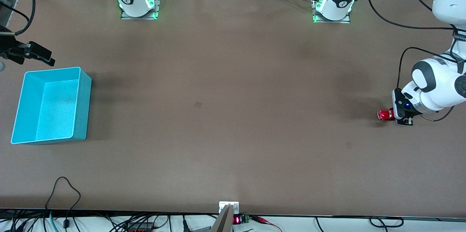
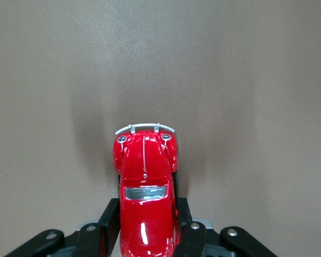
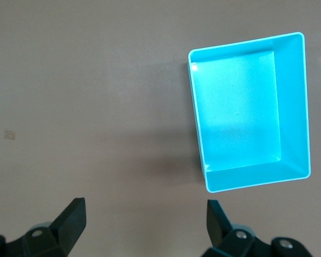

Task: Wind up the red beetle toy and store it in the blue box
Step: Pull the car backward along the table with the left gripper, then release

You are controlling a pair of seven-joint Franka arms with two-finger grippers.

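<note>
The red beetle toy (image 1: pixel 385 114) is a small glossy red car at the left arm's end of the table. My left gripper (image 1: pixel 396 114) is opening around its rear half, low at the table surface. In the left wrist view the toy (image 2: pixel 145 187) points away from the gripper (image 2: pixel 147 225), its silver bumper ahead, black fingers (image 2: pixel 111 222) on both sides. The blue box (image 1: pixel 51 105) stands open and empty at the right arm's end. My right gripper (image 1: pixel 34 54) is open and waits in the air beside the box; in its wrist view the gripper (image 3: pixel 144 219) is empty with the box (image 3: pixel 291 107) below.
The brown table (image 1: pixel 233 115) is bare between the toy and the box. The arm bases (image 1: pixel 138 0) stand along the edge farthest from the front camera. Cables (image 1: pixel 62 195) lie along the nearest edge.
</note>
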